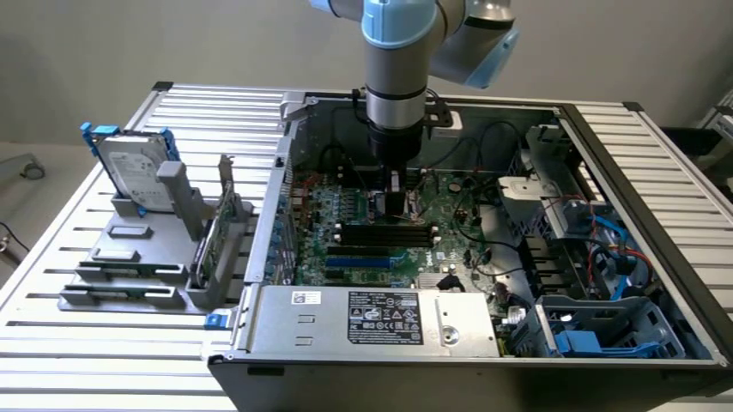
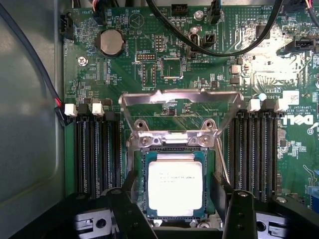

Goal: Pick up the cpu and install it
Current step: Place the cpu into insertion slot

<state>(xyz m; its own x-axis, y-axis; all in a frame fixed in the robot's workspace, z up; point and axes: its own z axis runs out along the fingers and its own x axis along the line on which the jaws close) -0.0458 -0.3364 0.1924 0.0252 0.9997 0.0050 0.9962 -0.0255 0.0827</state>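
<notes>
Claw (image 2: pixel 182 201) stood open, fingers (image 2: pixel 240 214) spread clear of cpu (image 2: pixel 175 185). Cpu lay flat in socket (image 2: pixel 174 149) between fingers. Metal retention frame (image 2: pixel 180 97) raised just beyond claw.

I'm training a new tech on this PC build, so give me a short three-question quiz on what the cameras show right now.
1. True or false: the cpu lies in its socket.
2. The metal retention frame is: A) shut over the cpu; B) swung up, off the cpu; C) lying outside the case.
3. Is the tool open or shut?

Key: 1 true. 2 B. 3 open, with its fingers standing either side of the cpu.
</notes>
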